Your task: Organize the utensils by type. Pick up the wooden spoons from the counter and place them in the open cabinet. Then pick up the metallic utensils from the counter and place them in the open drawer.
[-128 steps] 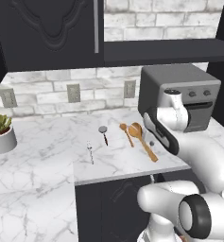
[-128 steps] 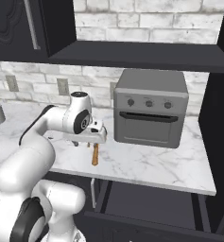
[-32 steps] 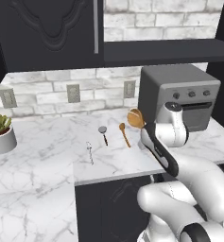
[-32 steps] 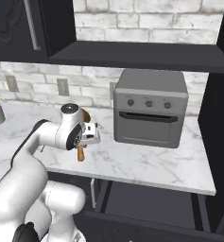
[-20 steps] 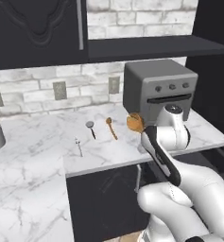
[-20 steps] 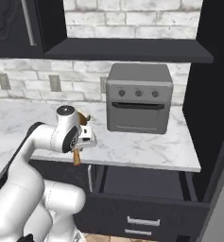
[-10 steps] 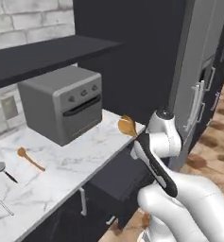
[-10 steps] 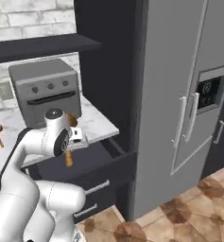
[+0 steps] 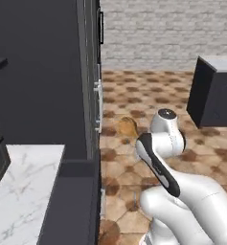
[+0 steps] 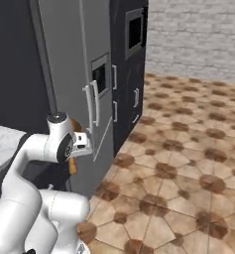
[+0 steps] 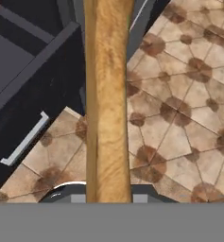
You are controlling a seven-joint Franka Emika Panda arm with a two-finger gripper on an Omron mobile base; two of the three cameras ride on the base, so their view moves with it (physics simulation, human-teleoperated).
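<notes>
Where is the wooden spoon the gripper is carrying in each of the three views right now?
Left base view: the wooden spoon shows its bowl left of the hand, over the tiled floor.
Right base view: its handle hangs below the gripper, before the grey fridge.
Hand view: the handle runs top to bottom through the centre.
Shared landmark: the brown tiled floor.

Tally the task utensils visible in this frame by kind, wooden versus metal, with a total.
Wooden spoons: 1, the wooden spoon clamped in the tool, its bowl showing in the left base view beside the arm.
Metal utensils: 0 in these views.
Total: 1
</notes>
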